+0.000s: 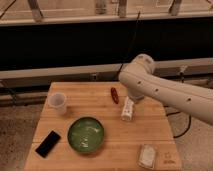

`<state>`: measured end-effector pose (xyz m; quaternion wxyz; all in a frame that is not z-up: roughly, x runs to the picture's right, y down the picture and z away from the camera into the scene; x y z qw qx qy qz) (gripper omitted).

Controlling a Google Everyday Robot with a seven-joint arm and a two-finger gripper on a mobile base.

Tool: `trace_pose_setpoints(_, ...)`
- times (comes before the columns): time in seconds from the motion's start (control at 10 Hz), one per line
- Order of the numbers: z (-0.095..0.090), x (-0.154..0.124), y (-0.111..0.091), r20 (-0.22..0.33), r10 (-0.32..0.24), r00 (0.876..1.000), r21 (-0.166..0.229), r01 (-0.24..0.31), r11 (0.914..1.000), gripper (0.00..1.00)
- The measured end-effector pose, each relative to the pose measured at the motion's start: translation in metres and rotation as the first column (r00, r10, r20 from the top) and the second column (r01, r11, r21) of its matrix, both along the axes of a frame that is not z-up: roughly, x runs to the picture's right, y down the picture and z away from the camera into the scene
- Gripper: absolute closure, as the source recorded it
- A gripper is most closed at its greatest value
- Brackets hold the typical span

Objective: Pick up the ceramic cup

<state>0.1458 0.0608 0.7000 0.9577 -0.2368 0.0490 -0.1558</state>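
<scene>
The ceramic cup is a small plain white cup standing upright near the left edge of the wooden table. My white arm reaches in from the right, with its bulky joint above the table's back middle. My gripper hangs at the arm's end, high above the table, near the top end of the white tube-shaped bottle in the picture. It is well to the right of the cup and holds nothing that I can see.
A green round bowl sits front of centre. A black phone lies at the front left. A small red object lies left of the bottle. A pale packet lies at the front right. A dark wall runs behind.
</scene>
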Motion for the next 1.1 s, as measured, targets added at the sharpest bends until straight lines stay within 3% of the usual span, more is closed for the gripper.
trace_pose_setpoints(0.6, 0.003, -0.057, -0.020, 0.039, -0.103, 0.994, 0.016, 0.103, 0.9946, 0.20)
trace_pose_setpoints(1.1, 0.005, -0.104, -0.036, 0.100, -0.200, 0.975, 0.047, 0.196, 0.9795, 0.20)
